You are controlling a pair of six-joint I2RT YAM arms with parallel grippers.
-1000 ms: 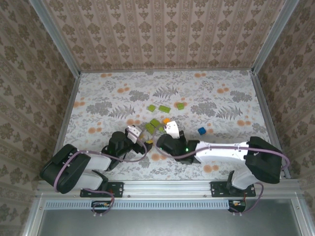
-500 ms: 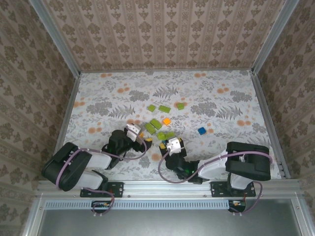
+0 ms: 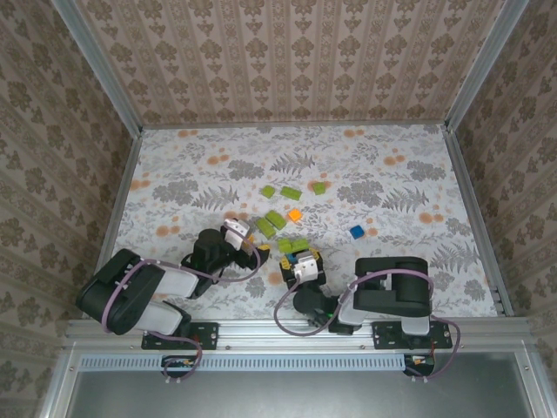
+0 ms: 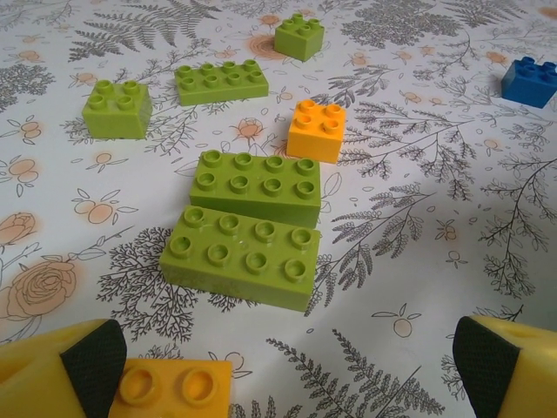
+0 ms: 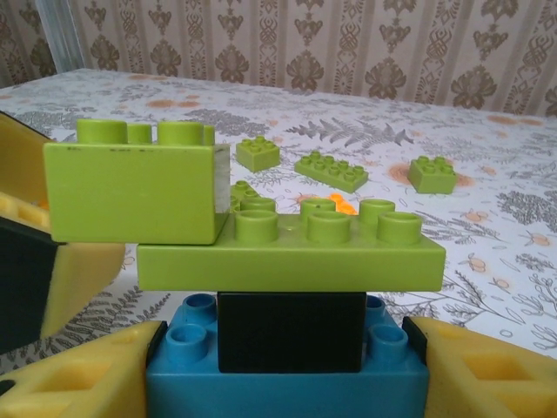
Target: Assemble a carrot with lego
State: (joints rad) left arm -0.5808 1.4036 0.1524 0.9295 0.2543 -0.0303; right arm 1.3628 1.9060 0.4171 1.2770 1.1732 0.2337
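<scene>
My right gripper (image 5: 287, 374) is shut on the blue base brick (image 5: 287, 387) of the carrot (image 5: 287, 261). That stack is a black brick (image 5: 291, 331) on the blue one, then a lime-green plate and a lime-green square brick (image 5: 130, 192). From above, the right gripper (image 3: 301, 266) holds it near the table's front. My left gripper (image 4: 283, 366) is open, low over the table. An orange brick (image 4: 165, 387) lies by its left finger (image 4: 61, 366). Loose lego lies beyond: two long lime bricks (image 4: 257, 183), an orange square one (image 4: 318, 131) and a blue one (image 4: 533, 80).
More lime bricks (image 3: 291, 193) sit farther back near the table's middle, and a blue brick (image 3: 356, 232) lies off to the right. Patterned walls and a metal frame (image 3: 470, 200) close in the table. Both arm bases stand at the near edge.
The right arm has folded back toward its base, carrying the stack a little way toward the table's front. The left arm has hardly moved.
</scene>
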